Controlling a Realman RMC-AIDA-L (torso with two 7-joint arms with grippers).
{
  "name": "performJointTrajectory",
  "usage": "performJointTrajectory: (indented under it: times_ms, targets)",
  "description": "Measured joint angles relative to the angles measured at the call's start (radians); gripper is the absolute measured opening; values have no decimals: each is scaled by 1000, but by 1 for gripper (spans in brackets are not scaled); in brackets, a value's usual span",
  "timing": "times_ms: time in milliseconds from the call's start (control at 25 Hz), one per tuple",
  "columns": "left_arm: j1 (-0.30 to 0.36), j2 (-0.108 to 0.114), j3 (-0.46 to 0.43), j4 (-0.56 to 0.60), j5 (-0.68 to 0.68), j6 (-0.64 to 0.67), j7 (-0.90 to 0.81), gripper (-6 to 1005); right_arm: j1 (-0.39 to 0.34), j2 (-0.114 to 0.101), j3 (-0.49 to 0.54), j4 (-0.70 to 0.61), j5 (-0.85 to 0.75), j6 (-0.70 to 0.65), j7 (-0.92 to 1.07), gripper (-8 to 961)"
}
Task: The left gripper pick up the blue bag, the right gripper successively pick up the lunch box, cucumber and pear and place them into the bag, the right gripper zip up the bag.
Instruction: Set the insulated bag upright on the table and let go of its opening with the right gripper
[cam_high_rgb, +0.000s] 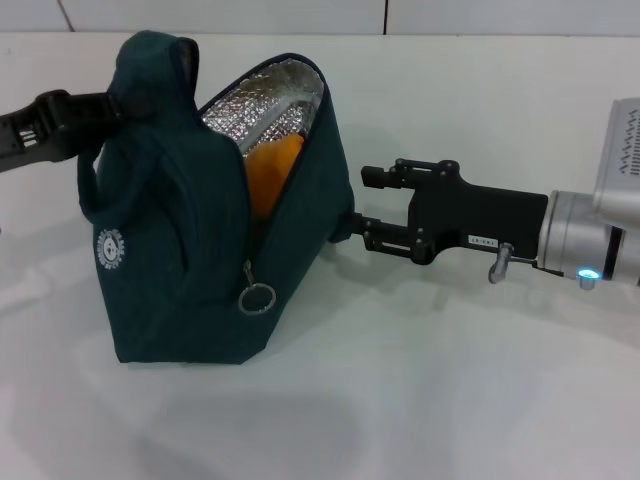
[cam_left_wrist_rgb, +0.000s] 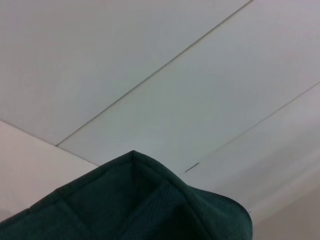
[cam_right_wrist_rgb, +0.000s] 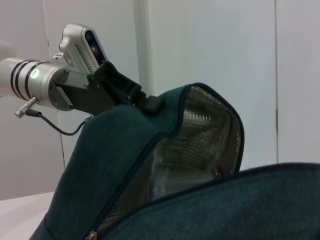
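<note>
Left claw (cam_high_rgb: 125, 100) clamped shut at upper left; right claw (cam_high_rgb: 372, 205) level, fingers parted.

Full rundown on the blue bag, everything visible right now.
The blue bag is dark teal fabric with silver foil lining, a round white logo on its side, loop handles and a metal ring zipper pull hanging low on the front. It stands upright on the white table, mouth unzipped and gaping. Something orange, likely the pear, shows inside. The left gripper holds its top edge; the right gripper sits open at the bag's far side, lower finger at the fabric.
</note>
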Motion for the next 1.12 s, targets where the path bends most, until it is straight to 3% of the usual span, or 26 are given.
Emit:
performJointTrajectory:
  times_ms: [720, 960, 1120]
  targets:
    - [4, -1, 0, -2, -6, 0, 4, 47, 13, 3, -12, -3, 0, 4, -63, 220]
    - [10, -1, 0, -1, -7, 0, 4, 47, -3, -2, -3, -7, 3, -8, -92, 14]
    - [12, 0, 0, -1, -7, 0, 4, 47, -16, -5, 1, -16, 9, -9, -91, 1]
